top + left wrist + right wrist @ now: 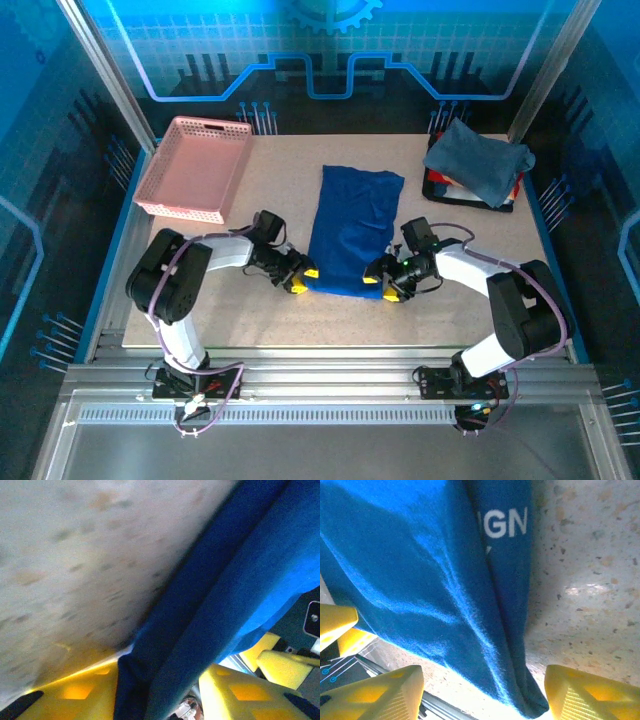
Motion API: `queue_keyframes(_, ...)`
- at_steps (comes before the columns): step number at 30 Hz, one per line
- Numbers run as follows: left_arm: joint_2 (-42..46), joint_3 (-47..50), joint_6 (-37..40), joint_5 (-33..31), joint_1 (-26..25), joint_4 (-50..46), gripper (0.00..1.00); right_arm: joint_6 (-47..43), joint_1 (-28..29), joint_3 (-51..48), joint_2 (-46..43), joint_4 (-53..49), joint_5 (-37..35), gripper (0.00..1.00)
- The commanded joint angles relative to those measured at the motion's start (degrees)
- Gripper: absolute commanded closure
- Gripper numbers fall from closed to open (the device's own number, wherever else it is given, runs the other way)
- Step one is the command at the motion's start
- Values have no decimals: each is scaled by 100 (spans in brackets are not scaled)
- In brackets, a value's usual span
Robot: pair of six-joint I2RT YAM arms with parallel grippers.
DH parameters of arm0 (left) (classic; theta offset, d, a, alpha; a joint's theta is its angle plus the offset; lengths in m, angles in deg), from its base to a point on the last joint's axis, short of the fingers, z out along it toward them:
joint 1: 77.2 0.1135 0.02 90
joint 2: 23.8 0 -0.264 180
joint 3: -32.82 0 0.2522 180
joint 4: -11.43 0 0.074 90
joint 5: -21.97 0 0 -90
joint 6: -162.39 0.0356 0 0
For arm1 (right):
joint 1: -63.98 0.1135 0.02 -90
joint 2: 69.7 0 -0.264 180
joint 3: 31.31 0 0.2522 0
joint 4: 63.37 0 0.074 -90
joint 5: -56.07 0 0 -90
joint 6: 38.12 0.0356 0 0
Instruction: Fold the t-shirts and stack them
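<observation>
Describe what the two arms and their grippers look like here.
The left arm and right arm match: bulky black joint housings joined by white links, with purple-grey cables looping along them. The left gripper and right gripper have black bodies and bright yellow, wedge-shaped fingers with recessed pockets. A small green light glows at the right wrist.

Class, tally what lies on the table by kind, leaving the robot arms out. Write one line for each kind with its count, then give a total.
T-shirts: 2 (royal-blue shirt, slate grey-blue shirt)
Baskets: 1 (pink basket)
Trays: 1 (black-and-red tray, partly covered by the grey-blue shirt)
Total: 4
</observation>
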Motion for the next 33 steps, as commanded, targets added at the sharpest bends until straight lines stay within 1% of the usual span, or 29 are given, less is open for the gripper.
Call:
queue_keyframes(1,-293,-251,-31,-58,-133,767,65,139,149,-114,76,32,20,34)
queue_keyframes(3,-324,-234,-38,-77,-134,786,72,153,211,-109,111,11,-2,34)
queue_keyframes(8,-320,-219,11,-26,-133,766,84,293,279,-185,190,144,-61,35)
queue_keyframes(10,-249,-168,48,-24,-127,735,88,299,268,-128,306,172,-147,38)
queue_keyframes(11,-201,-135,72,-40,-126,710,89,292,240,-79,365,157,-195,42)
queue_keyframes(12,-142,-89,103,-32,-124,670,91,296,211,-20,412,150,-259,49)
queue_keyframes(13,-84,-60,134,-33,-125,639,93,316,189,12,442,187,-334,61)
queue_keyframes(15,75,41,219,-66,-125,540,96,364,157,76,451,261,-480,77)
queue_keyframes(18,287,143,345,-75,-122,397,100,380,140,219,412,129,-594,96)
queue_keyframes(19,385,179,390,-89,-124,331,100,374,146,238,336,36,-648,100)
queue_keyframes(23,891,332,699,-258,-133,-86,100,339,156,165,-87,-507,-757,100)
queue_keyframes(24,1130,387,835,-342,-134,-248,100,364,188,93,-296,-742,-859,100)
queue_keyframes(27,1626,551,1075,-593,-181,-754,100,616,416,-122,-818,-985,-917,100)
queue_keyframes(33,2392,1054,808,-560,-437,-911,100,1106,1110,-97,-1546,-1448,-1205,100)
